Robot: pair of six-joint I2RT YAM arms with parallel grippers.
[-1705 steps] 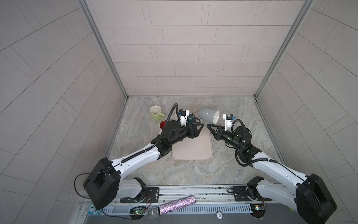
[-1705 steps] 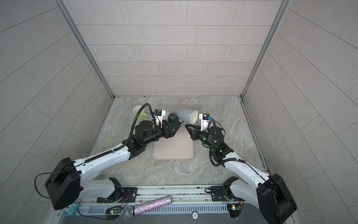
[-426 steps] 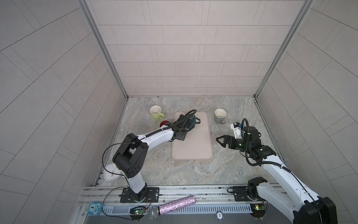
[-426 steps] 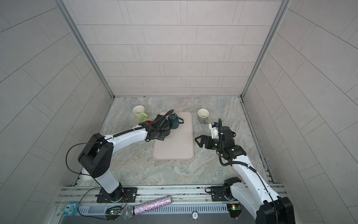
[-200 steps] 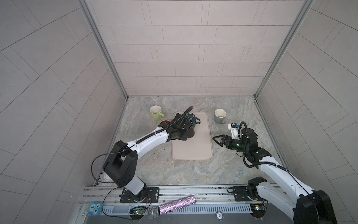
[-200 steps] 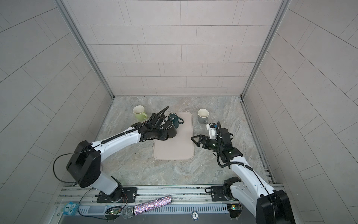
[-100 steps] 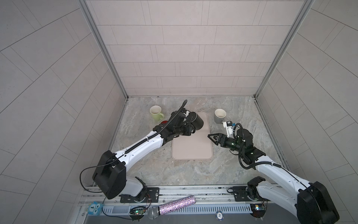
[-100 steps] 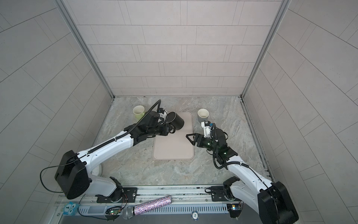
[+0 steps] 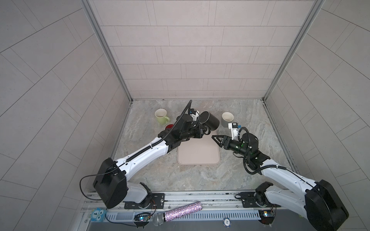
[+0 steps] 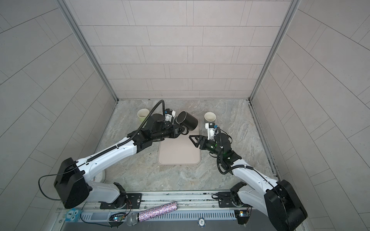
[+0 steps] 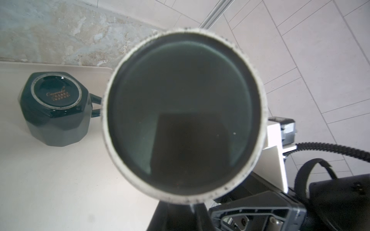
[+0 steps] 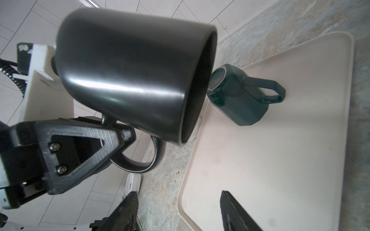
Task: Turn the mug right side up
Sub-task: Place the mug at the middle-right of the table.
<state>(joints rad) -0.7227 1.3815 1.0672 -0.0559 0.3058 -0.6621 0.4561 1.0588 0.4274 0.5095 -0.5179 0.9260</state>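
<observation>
In both top views the left gripper (image 9: 205, 131) is clenched on the handle of the glossy black ceramic mug (image 9: 212, 122). It holds the mug in the air above the far end of the beige rectangular mat (image 9: 198, 154), tipped on its side, base toward the left wrist camera and mouth pointing away. The right gripper (image 9: 217, 141) hovers near the mug over the mat's edge, jaws spread and nothing between them, while a dark green faceted mug (image 12: 240, 100) sits upside down on the mat.
</observation>
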